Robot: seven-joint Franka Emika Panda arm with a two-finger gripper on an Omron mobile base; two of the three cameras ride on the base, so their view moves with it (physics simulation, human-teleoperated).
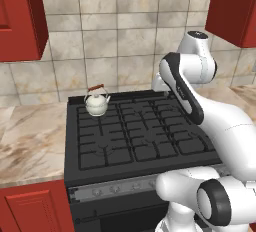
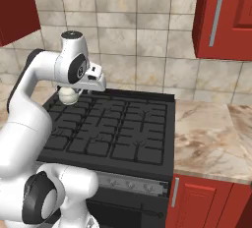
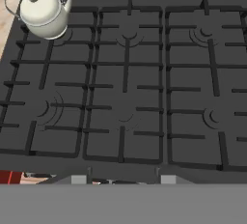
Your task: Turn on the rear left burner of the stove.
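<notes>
Right under my hand sits the stove (image 3: pixel 125 88), its black grates spread out below me, six burners in two rows of three. My target, the rear left burner (image 3: pixel 67 37), is in the back-left corner, and a white kettle (image 3: pixel 44 13) with a reddish-brown handle stands right on top of it, covering most of that spot. From the left base camera the kettle (image 1: pixel 97 103) sits at the far left corner of the stove (image 1: pixel 140 136), close to the tiled wall (image 1: pixel 115 36). Along the stove's front runs a grey strip with a row of small knobs (image 1: pixel 116 188); the right base camera shows knobs (image 2: pixel 131 184) on that strip too.

My gripper (image 2: pixel 93 80) hangs high over the middle of the stove (image 2: pixel 113 128), well above the grates and touching nothing. Whether my fingers are apart or together, I cannot tell from these angles.

Marble counter (image 1: pixel 27 141) lies to the left of the stove, more counter (image 2: pixel 211 138) to its right, with red cabinets (image 2: pixel 231 15) above.
</notes>
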